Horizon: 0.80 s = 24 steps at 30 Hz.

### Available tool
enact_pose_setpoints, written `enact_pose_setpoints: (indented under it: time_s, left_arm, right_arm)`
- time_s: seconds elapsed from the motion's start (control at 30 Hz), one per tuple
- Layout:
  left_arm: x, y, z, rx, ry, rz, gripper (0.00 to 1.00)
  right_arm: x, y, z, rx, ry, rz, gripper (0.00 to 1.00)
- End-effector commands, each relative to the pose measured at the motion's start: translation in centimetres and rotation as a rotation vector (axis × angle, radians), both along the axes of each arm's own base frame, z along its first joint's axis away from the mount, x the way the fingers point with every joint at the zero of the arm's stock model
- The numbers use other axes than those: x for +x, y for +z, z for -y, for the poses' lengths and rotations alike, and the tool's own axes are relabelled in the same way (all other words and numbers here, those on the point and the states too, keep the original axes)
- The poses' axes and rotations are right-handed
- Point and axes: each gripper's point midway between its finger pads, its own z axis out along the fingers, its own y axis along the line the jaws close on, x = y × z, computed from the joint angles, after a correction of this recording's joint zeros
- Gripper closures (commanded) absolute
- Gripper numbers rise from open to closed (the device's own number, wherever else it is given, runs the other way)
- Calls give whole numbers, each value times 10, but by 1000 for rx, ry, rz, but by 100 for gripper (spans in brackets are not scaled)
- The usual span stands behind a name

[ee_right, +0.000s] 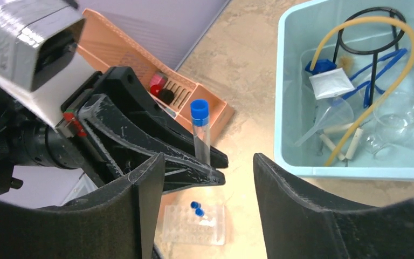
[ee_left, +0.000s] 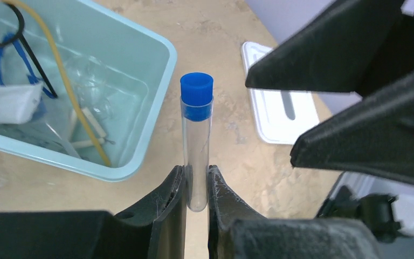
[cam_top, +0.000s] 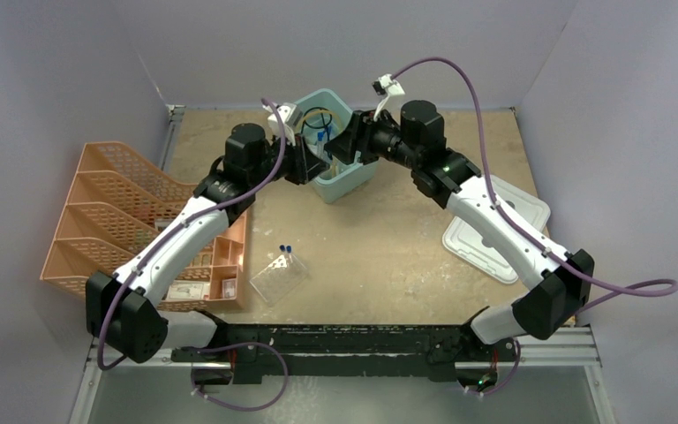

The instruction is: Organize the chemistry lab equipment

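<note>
A tan wooden table with a mottled, worn top fills the middle. Plain pale lilac-grey walls rise behind the table and on both sides of it. A metal rail runs along the table's near edge. The light is soft and even.

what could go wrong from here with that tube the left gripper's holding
1. The left gripper pinches the tube only near its bottom end, so it could tilt or slip out on the way.
2. The open right gripper is close by the tube; pulling away could knock it.
3. The rack already holds two tubes and looks light, so a slightly off insertion may bump them or shove it.
</note>
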Motion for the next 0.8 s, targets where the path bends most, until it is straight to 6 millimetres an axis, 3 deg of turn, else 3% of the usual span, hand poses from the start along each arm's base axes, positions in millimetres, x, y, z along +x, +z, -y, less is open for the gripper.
enact_pose_setpoints:
  time_s: [0.0,0.27,0.77]
  left_arm:
    - [-13,23,-5,103,-119,242,100]
    - [-24,12,-3,175,-225,261,100]
    - [-36,5,-4,229,-308,283,100]
  right_arm:
    - [-12,18,-1,-19,59,-37,35]
    - [-33,25,-20,18,222,-80,37]
    - [-30,18,-21,-28,233,-113,71]
